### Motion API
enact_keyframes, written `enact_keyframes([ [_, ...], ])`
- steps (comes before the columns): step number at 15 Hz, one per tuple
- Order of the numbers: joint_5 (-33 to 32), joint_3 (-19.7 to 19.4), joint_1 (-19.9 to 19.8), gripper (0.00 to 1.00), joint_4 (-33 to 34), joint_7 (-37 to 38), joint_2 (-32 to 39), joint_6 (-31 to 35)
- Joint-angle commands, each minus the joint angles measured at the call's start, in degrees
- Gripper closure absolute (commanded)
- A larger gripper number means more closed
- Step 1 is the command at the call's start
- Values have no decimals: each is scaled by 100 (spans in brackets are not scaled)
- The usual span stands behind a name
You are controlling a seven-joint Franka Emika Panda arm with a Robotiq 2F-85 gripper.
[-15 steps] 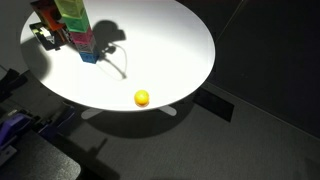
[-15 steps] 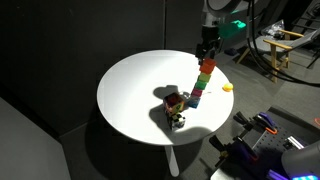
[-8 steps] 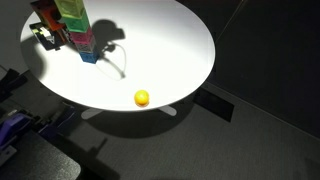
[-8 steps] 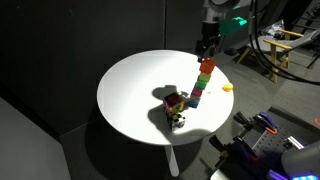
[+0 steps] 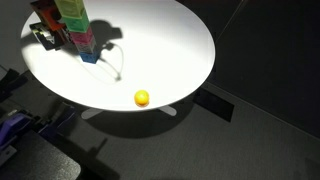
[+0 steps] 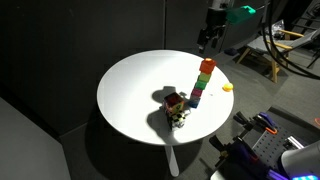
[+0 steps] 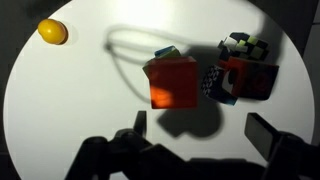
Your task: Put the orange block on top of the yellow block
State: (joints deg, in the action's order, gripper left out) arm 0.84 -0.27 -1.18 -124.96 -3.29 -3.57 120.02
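The tool [image 7: 200,128] hangs wide open and empty above the orange block [image 7: 172,82].

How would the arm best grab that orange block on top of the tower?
Pinch the orange block by two opposite flat side faces, coming straight down from above. It sits topmost on the tall, narrow tower, so its sides are free, and a sideways approach would probably tip the stack. The gripper hangs open above it.
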Motion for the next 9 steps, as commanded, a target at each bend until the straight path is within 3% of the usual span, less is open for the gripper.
enact_keyframes([
  [1, -103, -17, 12, 0, -342, 86, -612, -214],
  [9, -105, -48, -3, 0, -801, 36, -1601, -1032],
])
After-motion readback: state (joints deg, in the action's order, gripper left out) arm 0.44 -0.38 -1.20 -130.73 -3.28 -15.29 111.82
